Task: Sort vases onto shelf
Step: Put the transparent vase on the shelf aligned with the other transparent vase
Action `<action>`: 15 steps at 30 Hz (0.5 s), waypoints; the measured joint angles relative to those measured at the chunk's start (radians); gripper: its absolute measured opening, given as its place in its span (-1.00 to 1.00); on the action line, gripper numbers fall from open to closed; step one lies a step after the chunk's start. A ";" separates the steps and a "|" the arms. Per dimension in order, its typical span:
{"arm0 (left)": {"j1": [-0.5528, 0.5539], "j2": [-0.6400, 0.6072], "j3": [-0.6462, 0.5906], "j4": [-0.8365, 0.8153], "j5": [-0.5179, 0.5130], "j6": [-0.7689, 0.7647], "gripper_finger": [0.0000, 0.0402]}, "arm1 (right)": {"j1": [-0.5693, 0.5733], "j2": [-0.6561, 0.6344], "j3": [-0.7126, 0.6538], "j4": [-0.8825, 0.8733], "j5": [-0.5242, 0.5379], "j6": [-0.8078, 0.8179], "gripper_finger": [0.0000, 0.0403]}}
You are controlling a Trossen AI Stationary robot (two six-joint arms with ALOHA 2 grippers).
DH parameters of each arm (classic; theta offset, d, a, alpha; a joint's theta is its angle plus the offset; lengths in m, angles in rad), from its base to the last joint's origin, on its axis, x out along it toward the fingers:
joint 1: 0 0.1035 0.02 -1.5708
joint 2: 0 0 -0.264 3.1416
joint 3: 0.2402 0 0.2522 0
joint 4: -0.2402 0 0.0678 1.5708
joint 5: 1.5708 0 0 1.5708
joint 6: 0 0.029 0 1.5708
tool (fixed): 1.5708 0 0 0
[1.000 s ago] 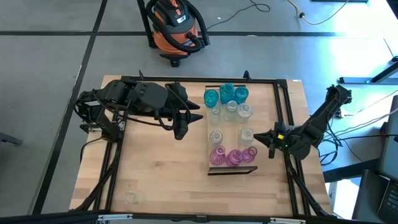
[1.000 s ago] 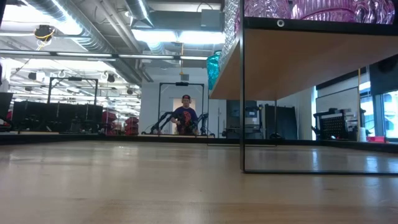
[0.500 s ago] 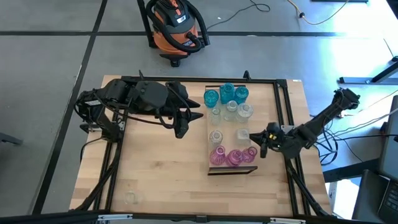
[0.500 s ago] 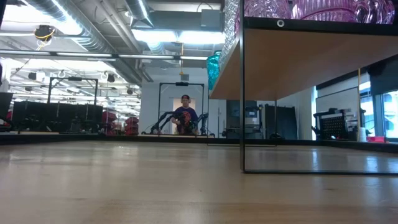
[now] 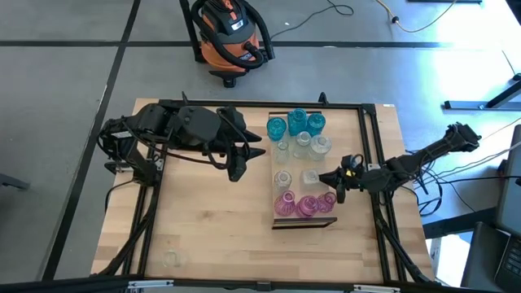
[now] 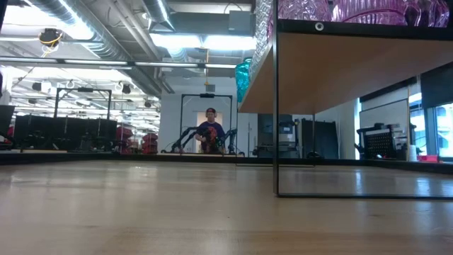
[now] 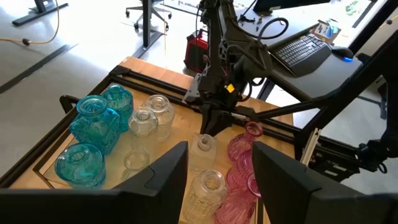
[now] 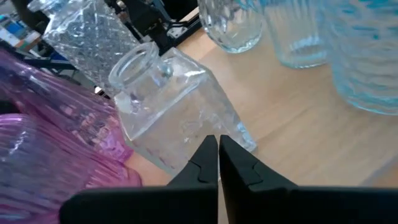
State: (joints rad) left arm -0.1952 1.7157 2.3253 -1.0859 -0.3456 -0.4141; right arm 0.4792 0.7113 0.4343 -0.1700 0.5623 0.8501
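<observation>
While shut and empty, right end effector [image 5: 332, 181] touching clear vase [image 5: 311, 177] on shelf [image 5: 295, 167]

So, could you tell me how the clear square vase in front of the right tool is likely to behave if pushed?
The clear square vase looks like smooth glass, so the shut right tool may slip off it. Its flat base probably slides rather than rolls. The pink vases stand close, so it may knock them.

In the low view the shelf [image 6: 333, 67] is cut off by the top and right edges, so the pink vases [image 6: 354, 10] on it show only their bases. In the right wrist view, pink vases [image 8: 43, 149] run off the edge, and teal ones [image 8: 367, 56] too.
</observation>
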 joint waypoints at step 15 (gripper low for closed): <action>-0.001 0.000 0.000 -0.006 0.000 0.000 -0.15 | -0.031 0.000 0.024 0.052 -0.059 -0.044 -1.00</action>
State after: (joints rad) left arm -0.1967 1.7157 2.3253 -1.0916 -0.3454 -0.4145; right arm 0.4484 0.7116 0.4583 -0.1175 0.5038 0.8063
